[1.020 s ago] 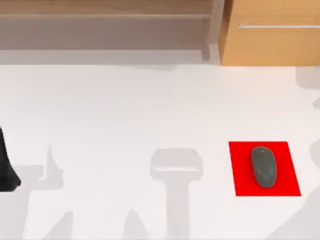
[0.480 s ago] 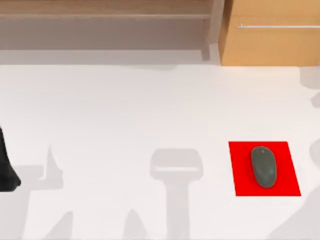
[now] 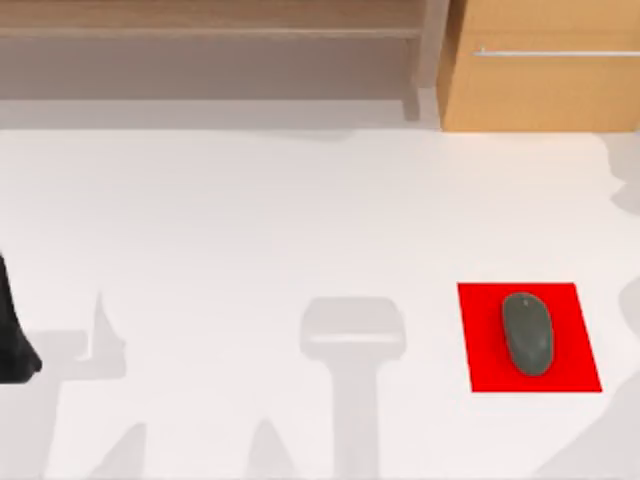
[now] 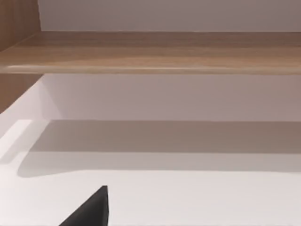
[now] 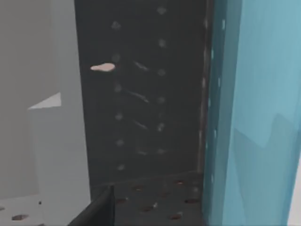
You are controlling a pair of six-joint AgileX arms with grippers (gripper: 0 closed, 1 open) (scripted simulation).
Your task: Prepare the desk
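Top view showed the white tabletop [image 3: 250, 220] with its wood shelf unit [image 3: 220, 30] and shut drawer [image 3: 545, 70] along the far edge, a dark mouse [image 3: 527, 333] on the red mat [image 3: 580, 340] at right, and the left hand [image 3: 12, 335] at the left edge, its grip impossible to tell.

Dark perforated wall [image 5: 141, 94], teal panel [image 5: 254, 117]
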